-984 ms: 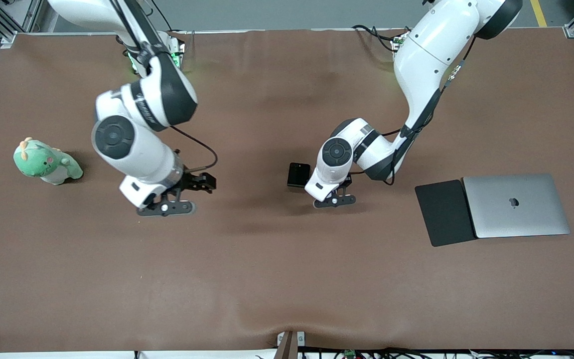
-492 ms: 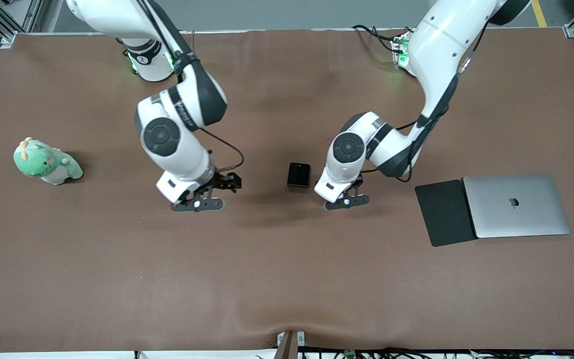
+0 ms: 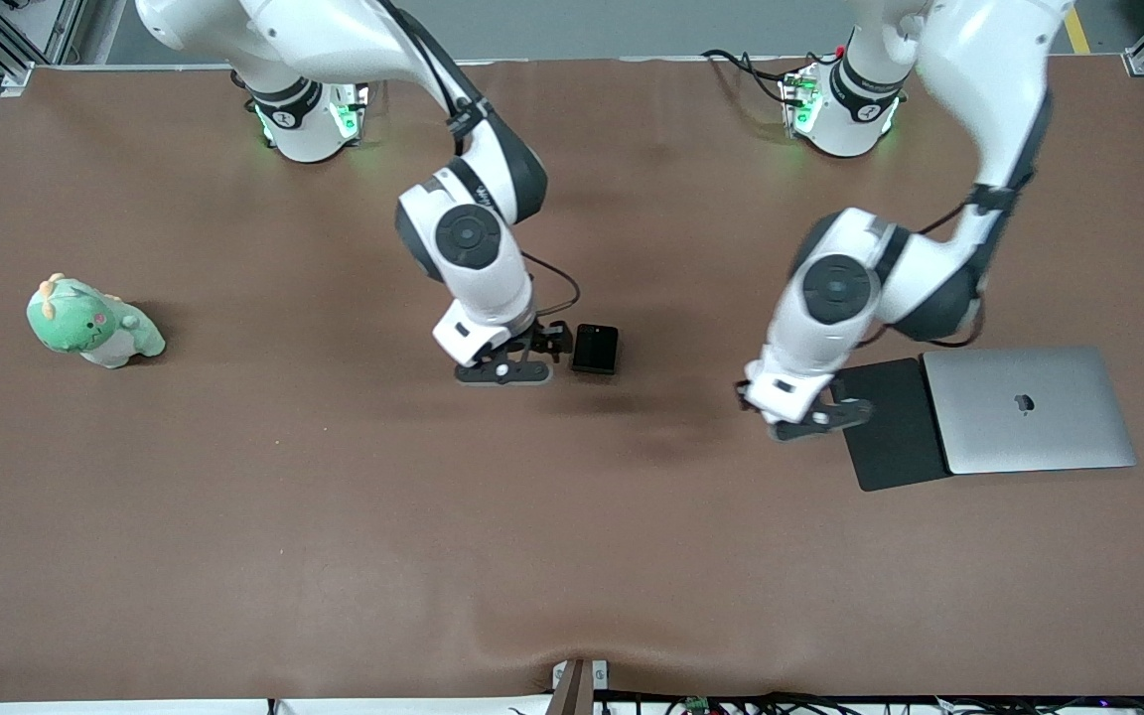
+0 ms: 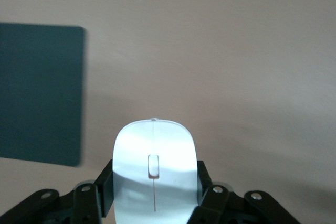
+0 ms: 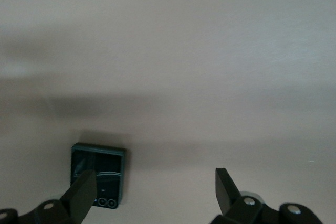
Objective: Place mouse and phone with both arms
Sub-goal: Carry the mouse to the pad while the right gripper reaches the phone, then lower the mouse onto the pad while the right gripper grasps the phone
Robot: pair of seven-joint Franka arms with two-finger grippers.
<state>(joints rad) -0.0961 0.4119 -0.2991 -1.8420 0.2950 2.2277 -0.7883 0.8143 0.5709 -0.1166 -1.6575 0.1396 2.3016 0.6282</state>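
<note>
The white mouse sits clamped between my left gripper's fingers; in the front view it is hidden under the hand. My left gripper is over the brown table, just beside the edge of the matte black mouse pad, which also shows in the left wrist view. The small black phone lies flat near the table's middle. My right gripper is open and empty, well above the table beside the phone. In the right wrist view the phone lies by one finger of the gripper.
A closed silver laptop lies against the mouse pad toward the left arm's end. A green plush toy sits toward the right arm's end. The brown table cover wrinkles near the front edge.
Both arms have swung toward the left arm's end of the table. My right gripper has come down beside the phone. My left gripper has carried the mouse from beside the phone to the mouse pad's edge.
</note>
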